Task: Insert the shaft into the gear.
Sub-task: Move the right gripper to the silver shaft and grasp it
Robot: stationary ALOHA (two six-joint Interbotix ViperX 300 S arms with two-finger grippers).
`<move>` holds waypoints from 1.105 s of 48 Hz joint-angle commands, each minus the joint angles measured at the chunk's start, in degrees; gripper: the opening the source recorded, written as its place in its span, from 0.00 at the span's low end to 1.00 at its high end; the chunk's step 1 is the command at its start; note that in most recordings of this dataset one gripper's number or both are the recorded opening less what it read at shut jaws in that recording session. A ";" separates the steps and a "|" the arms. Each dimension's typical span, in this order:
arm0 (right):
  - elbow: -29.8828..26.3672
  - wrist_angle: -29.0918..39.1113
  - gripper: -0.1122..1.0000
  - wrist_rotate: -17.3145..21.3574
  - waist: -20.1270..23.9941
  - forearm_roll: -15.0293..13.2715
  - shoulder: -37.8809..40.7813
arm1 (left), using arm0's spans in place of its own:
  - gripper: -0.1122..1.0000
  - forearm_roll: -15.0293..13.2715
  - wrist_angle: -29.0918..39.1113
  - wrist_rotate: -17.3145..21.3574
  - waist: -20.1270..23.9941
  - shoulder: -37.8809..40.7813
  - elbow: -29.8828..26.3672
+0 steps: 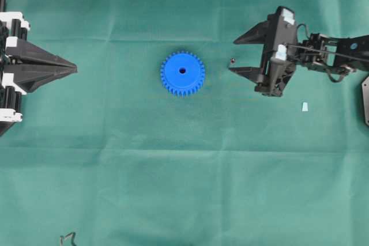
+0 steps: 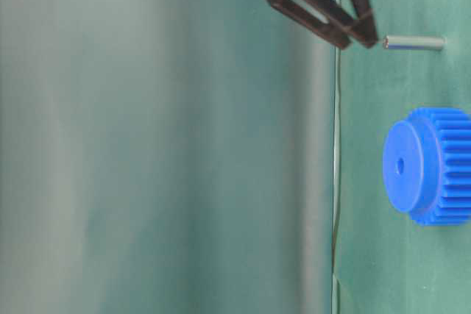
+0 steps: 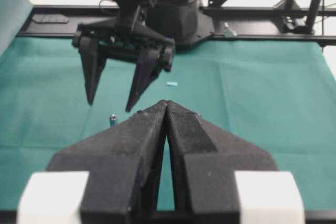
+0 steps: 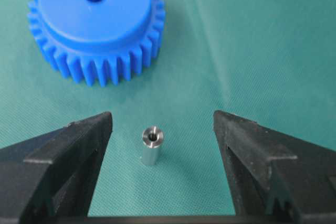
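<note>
The blue gear [image 1: 183,73] lies flat on the green cloth mid-table, its centre hole facing up. It also shows in the right wrist view [image 4: 97,24] and the table-level view [image 2: 430,165]. The shaft [image 1: 232,60], a short silvery pin, stands upright on the cloth to the right of the gear [image 4: 151,144] [image 2: 413,43]. My right gripper [image 1: 232,55] is open, its fingertips straddling the shaft from just above without touching it [image 4: 161,116]. My left gripper [image 1: 75,68] rests shut and empty at the far left [image 3: 166,103].
A small pale scrap of tape [image 1: 304,106] lies on the cloth beneath the right arm. A bent black wire piece [image 1: 68,238] sits at the front left edge. A dark plate [image 1: 365,99] sits at the right edge.
</note>
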 commanded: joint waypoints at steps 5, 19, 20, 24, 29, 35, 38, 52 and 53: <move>-1.14 -2.02 0.82 1.05 -0.09 0.18 2.11 | 0.10 0.18 0.18 0.09 -0.09 0.18 -1.58; -1.58 -2.55 0.71 1.23 0.00 0.18 4.48 | 0.10 0.18 0.62 0.09 -0.09 0.18 -1.58; -1.58 -2.55 0.69 1.23 0.09 0.18 4.48 | 0.10 0.18 0.70 0.09 -0.09 0.18 -1.58; -1.67 -2.55 0.61 1.23 0.26 0.00 4.48 | 0.10 0.18 0.97 0.09 -0.09 0.18 -1.58; -1.49 -2.55 0.40 1.23 0.70 -0.09 4.48 | 0.10 0.18 1.14 0.09 -0.09 0.09 -1.58; -1.58 -2.29 0.25 1.14 1.05 -0.18 4.48 | 0.10 0.18 1.23 0.09 0.09 0.00 -1.58; -1.58 -2.29 0.25 1.14 1.14 -0.18 4.48 | 0.10 0.18 1.23 0.09 0.18 0.00 -1.58; -1.85 0.70 0.25 0.88 1.23 -0.18 1.32 | 0.10 0.18 1.58 0.00 0.18 0.00 -1.58; -1.93 1.41 0.25 0.70 1.23 -0.18 0.44 | 0.10 0.18 1.58 0.00 0.18 0.00 -1.58</move>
